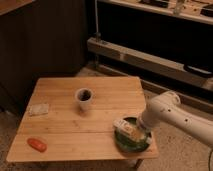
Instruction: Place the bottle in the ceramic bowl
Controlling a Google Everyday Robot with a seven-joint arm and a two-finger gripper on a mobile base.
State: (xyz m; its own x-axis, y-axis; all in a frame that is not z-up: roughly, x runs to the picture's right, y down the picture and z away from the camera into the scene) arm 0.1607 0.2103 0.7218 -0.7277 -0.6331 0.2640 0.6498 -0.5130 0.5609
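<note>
A green ceramic bowl (131,142) sits at the front right corner of the wooden table (65,115). A pale bottle (125,128) with a light label lies tilted over the bowl's near-left rim, inside the bowl. My gripper (139,127) is at the end of the white arm (172,114) that comes in from the right, right at the bottle, low over the bowl.
A white paper cup (84,98) with dark contents stands mid-table. A small packet (38,109) lies at the left edge. An orange-red object (37,144) lies at the front left corner. Dark metal shelving (150,50) runs behind the table.
</note>
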